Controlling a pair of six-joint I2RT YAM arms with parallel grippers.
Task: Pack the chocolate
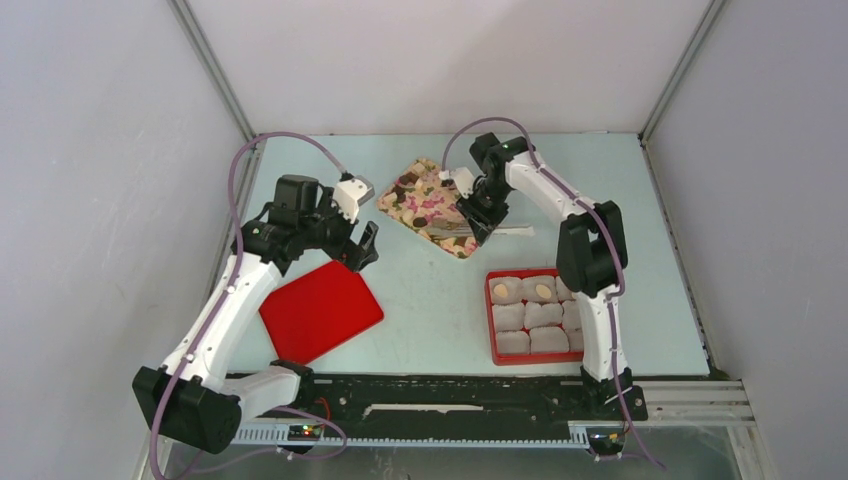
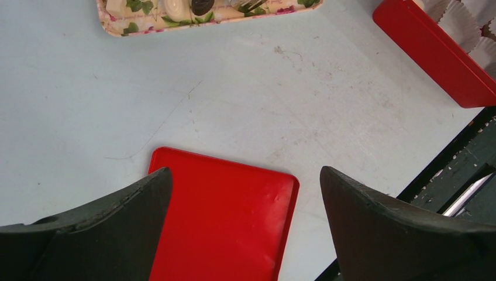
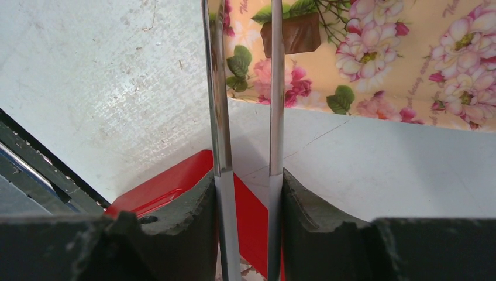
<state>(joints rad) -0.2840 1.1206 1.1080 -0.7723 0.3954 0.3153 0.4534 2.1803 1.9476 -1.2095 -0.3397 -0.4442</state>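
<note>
Dark and pale chocolate pieces lie on the flower-print tray (image 1: 425, 200). In the left wrist view a pale piece (image 2: 175, 7) and a dark piece (image 2: 202, 6) show on it. My right gripper (image 1: 478, 215) (image 3: 248, 178) is shut on a pair of steel tongs (image 3: 217, 88). Their blades reach over the tray's edge, slightly apart. A dark brown chocolate (image 3: 301, 34) sits at the right blade; whether it is pinched I cannot tell. Two pale pieces (image 1: 500, 290) (image 1: 543, 290) rest in paper cups in the red box (image 1: 491, 320). My left gripper (image 1: 362, 245) (image 2: 245, 175) hangs open over the red lid (image 2: 225, 216).
The red lid (image 1: 320, 310) lies flat at the front left. The red box (image 2: 433, 52) holds several crinkled white paper cups (image 1: 530, 318). The black base rail (image 1: 450, 400) runs along the near edge. Grey walls close in the table's sides and back.
</note>
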